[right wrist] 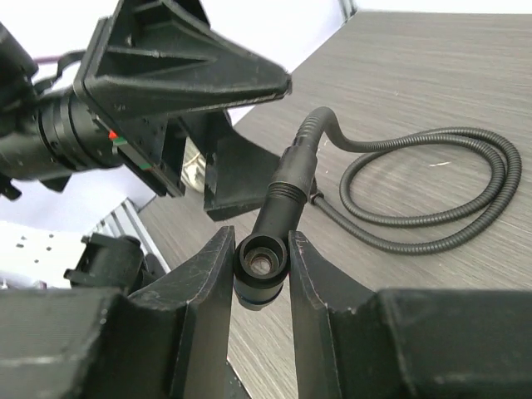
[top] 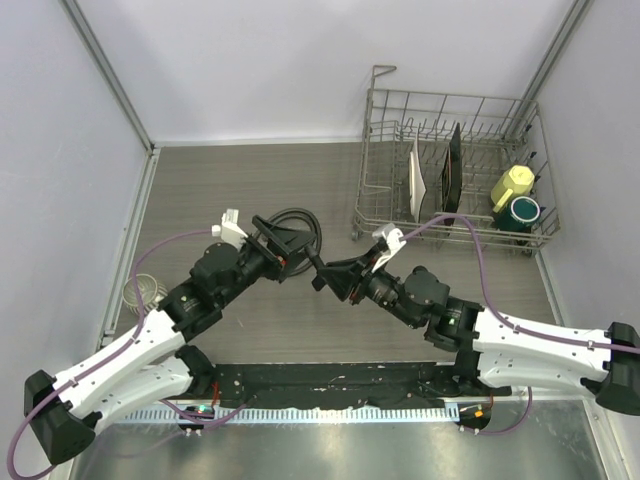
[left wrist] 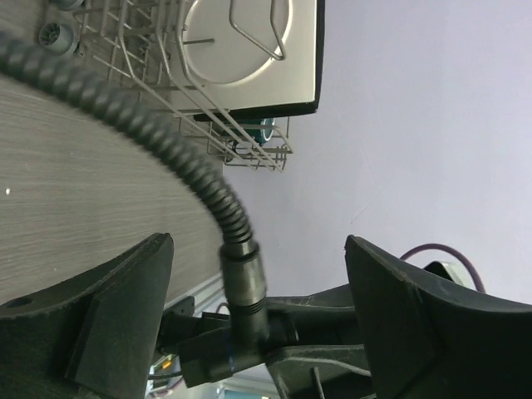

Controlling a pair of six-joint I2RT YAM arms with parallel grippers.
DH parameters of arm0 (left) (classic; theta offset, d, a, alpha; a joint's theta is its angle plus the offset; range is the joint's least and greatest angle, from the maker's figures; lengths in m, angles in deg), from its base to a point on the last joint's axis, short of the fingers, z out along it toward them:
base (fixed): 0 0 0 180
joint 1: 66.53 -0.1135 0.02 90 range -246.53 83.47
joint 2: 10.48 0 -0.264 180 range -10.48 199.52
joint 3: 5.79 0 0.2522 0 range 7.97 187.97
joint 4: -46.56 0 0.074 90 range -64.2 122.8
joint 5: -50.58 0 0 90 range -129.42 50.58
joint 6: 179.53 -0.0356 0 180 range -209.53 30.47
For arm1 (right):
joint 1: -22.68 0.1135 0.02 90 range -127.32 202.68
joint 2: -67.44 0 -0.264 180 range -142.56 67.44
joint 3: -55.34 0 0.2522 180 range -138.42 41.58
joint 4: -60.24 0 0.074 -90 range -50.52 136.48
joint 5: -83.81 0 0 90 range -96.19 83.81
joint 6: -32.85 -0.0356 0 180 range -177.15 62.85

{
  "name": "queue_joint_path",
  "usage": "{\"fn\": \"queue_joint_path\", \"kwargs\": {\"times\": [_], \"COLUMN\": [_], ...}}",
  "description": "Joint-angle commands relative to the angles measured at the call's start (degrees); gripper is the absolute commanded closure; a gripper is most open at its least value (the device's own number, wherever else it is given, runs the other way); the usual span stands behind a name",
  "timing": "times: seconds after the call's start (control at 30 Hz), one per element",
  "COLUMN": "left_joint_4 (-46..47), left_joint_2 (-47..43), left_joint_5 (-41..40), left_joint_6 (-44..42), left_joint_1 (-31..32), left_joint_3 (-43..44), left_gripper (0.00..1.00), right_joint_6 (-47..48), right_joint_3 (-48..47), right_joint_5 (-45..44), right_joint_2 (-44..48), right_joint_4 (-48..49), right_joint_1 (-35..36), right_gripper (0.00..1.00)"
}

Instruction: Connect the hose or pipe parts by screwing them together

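Right hand (right wrist: 259, 246) tight around fitting (right wrist: 261, 268)

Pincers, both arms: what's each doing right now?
Left pincer: open, straddling the hose connector without touching it.
Right pincer: closed on the nozzle fitting.

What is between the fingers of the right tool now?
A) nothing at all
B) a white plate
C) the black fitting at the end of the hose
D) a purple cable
C: in the right wrist view, the right tool is shut on the black fitting, and the hose leads away from it.
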Motion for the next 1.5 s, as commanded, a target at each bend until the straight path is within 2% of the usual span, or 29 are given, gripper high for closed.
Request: {"fn": "queue_joint_path", "kwargs": {"times": [0.0,0.07,0.1,0.13,0.37,0.63,0.73,0.77,0.83,0.87,0.9,0.93,1.0,1.03,1.1,1.13,1.23,1.33,1.37,1.43,1.47], "left_joint_4": [2.1,2.4,2.4,2.3,-0.7,-2.0,-1.9,-2.1,-2.6,-3.0,-3.6,-4.1,-4.7,-4.9,-6.7,-8.1,-11.1,-13.0,-13.0,-13.8,-14.4], "left_joint_2": [-0.4,-0.9,-1.6,-2.1,-6.8,-4.4,-4.4,-4.5,-5.2,-5.5,-5.9,-6.1,-6.1,-6.0,-5.7,-5.1,-3.2,-2.2,-1.8,-1.0,-0.1], "left_joint_5": [1.9,2.4,2.5,2.4,-0.1,2.8,2.5,2.3,1.3,0.9,0.4,0.1,-0.3,-0.3,-0.9,-1.0,-1.4,-1.5,-1.5,-1.8,-1.8], "left_joint_6": [-0.4,0.3,0.3,0.3,0.6,1.0,1.7,1.8,1.9,1.9,1.9,1.8,1.5,1.3,0.9,0.7,-0.4,-1.1,-0.8,-0.3,0.1], "left_joint_1": [0.0,0.0,0.0,0.0,0.0,0.0,0.0,0.0,0.0,0.0,0.0,0.0,0.0,0.0,0.0,0.0,0.0,0.0,0.0,0.0,0.0], "left_joint_3": [1.1,0.7,0.2,-0.2,-2.2,-2.1,-2.7,-2.8,-3.1,-3.0,-2.7,-2.7,-2.4,-2.1,-1.0,-0.6,1.6,3.8,3.9,4.5,5.3], "left_gripper": [0.18,0.26,0.35,0.37,0.36,0.39,0.59,0.70,0.85,1.00,1.00,1.00,1.00,1.00,1.00,1.00,1.00,1.00,1.00,1.00,1.00], "right_joint_6": [3.2,2.6,2.3,1.8,-2.3,-6.1,-6.7,-6.8,-6.6,-6.4,-5.3,-4.3,0.2,2.1,7.7,13.0,24.1,34.0,41.5,48.1,55.8], "right_joint_3": [-4.6,-4.5,-4.4,-4.4,-1.9,0.7,0.7,0.7,0.5,0.2,-0.2,-0.5,-2.8,-3.8,-6.6,-7.3,-9.7,-14.0,-15.2,-17.3,-17.2], "right_joint_5": [6.2,6.6,6.7,6.6,6.7,6.6,6.9,7.0,6.4,6.0,5.8,5.5,4.7,4.3,3.2,1.9,-0.6,0.4,2.3,5.4,5.8], "right_joint_2": [-1.6,-1.8,-2.1,-2.1,-2.0,-3.0,-3.2,-3.2,-3.0,-2.9,-2.6,-2.1,-1.3,-0.2,1.1,2.9,4.7,4.3,3.1,2.0,1.8], "right_joint_4": [1.9,2.7,2.9,3.1,7.6,12.1,12.6,12.4,10.5,9.4,8.4,5.5,1.1,-4.8,-11.0,-16.7,-25.2,-31.0,-32.3,-33.5,-33.0], "right_joint_1": [0.0,0.0,-0.1,-0.1,-0.7,-1.4,-1.4,-1.4,-1.4,-1.4,-1.4,-1.4,-1.4,-1.5,-1.5,-1.4,-1.3,-1.4,-1.4,-0.4,0.5], "right_gripper": [0.99,0.99,0.99,0.99,0.99,0.99,0.99,0.99,0.98,0.96,0.93,0.82,0.67,0.46,0.32,0.30,0.27,0.26,0.26,0.26,0.26]}}
